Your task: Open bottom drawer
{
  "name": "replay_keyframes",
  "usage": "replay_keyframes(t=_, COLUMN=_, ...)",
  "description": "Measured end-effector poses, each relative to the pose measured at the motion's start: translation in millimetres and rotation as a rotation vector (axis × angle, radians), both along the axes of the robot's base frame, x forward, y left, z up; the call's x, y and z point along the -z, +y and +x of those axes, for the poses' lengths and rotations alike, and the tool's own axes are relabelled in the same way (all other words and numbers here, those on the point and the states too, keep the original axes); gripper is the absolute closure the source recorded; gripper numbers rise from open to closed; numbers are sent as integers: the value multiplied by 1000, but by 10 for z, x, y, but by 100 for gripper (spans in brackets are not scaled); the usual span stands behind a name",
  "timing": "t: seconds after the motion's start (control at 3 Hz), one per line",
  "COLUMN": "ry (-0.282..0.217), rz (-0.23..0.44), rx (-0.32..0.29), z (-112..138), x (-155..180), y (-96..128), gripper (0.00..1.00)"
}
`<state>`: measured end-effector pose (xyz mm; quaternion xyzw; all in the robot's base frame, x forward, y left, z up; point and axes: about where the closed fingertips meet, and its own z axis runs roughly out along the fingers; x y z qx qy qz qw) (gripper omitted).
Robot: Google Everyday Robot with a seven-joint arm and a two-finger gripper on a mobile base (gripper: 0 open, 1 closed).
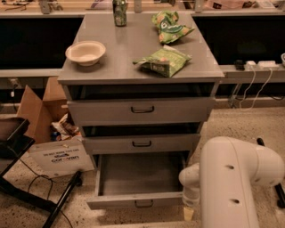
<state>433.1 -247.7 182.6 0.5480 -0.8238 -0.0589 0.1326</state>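
Note:
The bottom drawer [116, 200] of the grey metal cabinet [133, 49] stands pulled out towards me. Its plain grey inside shows and holds nothing, and its small dark loop handle [143, 204] sits at the centre of the slim front. The middle drawer [111, 144] and the taller top drawer [102, 111] are nearly shut, each with a dark gap above it. My white arm [236, 178] fills the lower right. My gripper [188, 213] is mostly hidden under the arm, just right of the open drawer's front corner.
On the cabinet top are a beige bowl [85, 52], two green snack bags [164, 60] [170, 24] and a can [119, 11]. A cardboard box [38, 109] with a white printed side [62, 158] and a black stand [26, 196] are on the floor at left. Cables [254, 84] hang at right.

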Motion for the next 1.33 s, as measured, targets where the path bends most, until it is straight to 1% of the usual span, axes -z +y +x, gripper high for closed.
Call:
replay_keyframes(t=0.33, ry=0, rz=0, rx=0, z=18, x=-2, y=10, gripper=61)
replay_keyframes(t=0.67, ry=-14, rz=12, rx=88, z=-115, x=-216, y=-47, gripper=85)
replay_keyframes(t=1.0, ry=-14, rz=12, rx=88, z=-81, x=-216, y=-50, gripper=100)
replay_keyframes(t=1.33, ry=28, rz=6, rx=161, z=-527, x=-280, y=-104, gripper=100)
